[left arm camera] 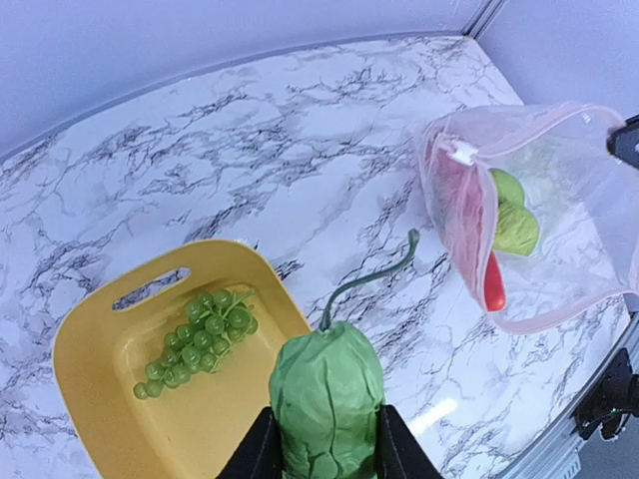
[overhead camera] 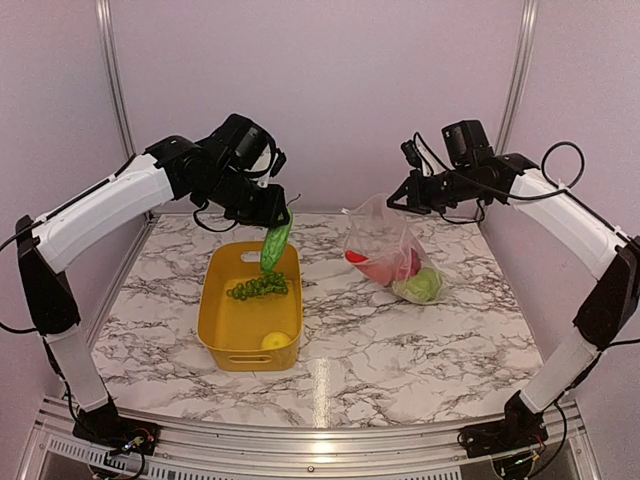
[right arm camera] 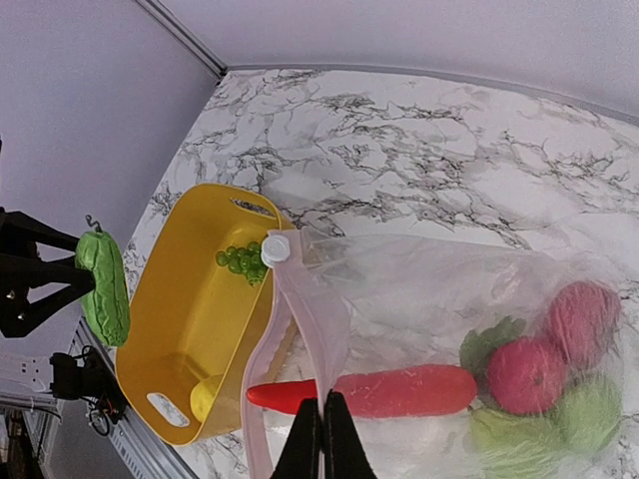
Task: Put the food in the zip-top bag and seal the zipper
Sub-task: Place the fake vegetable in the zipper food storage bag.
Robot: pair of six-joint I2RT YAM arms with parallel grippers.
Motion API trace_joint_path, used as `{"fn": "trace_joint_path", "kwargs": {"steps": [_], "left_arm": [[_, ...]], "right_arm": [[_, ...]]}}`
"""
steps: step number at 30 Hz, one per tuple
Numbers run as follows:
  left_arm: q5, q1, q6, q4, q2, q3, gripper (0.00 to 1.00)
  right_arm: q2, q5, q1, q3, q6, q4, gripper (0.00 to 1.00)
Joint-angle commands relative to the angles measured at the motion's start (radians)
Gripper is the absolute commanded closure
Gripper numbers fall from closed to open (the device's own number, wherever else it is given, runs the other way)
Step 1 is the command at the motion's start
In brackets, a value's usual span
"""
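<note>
A white table veined in grey stands between pale lilac walls. The left fingers clamp a green vegetable above the yellow bin, which holds a grape bunch and a lemon. The right fingers, pinched tight, hold up the zip-top bag by its mouth edge, with its filled bottom resting on the table.

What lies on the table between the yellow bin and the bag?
Nothing: in the top view, only bare marble table separates bin and bag.
</note>
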Motion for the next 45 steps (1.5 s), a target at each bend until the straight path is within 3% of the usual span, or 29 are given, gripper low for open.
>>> {"fn": "trace_joint_path", "kwargs": {"steps": [1, 14, 28, 35, 41, 45], "left_arm": [[0.051, -0.006, 0.035, 0.204, -0.083, 0.032, 0.83], [0.159, -0.041, 0.069, 0.653, -0.106, -0.001, 0.88], [0.235, -0.116, -0.006, 1.102, -0.135, -0.323, 0.88], [0.231, -0.145, -0.022, 1.191, -0.075, -0.348, 0.89], [0.13, -0.177, 0.012, 1.238, -0.078, -0.42, 0.89], [0.034, -0.186, 0.031, 1.24, -0.062, -0.44, 0.78]], "right_arm": [[0.014, -0.038, 0.017, 0.044, 0.024, -0.007, 1.0], [0.018, -0.091, 0.048, 0.049, 0.055, 0.01, 1.0], [-0.024, -0.085, 0.08, 0.1, 0.124, -0.015, 1.0], [-0.011, -0.09, 0.08, 0.148, 0.123, -0.062, 1.0], [0.012, -0.093, 0.08, 0.197, 0.128, -0.074, 1.0], [0.015, -0.102, 0.08, 0.208, 0.134, -0.071, 1.0]]}}
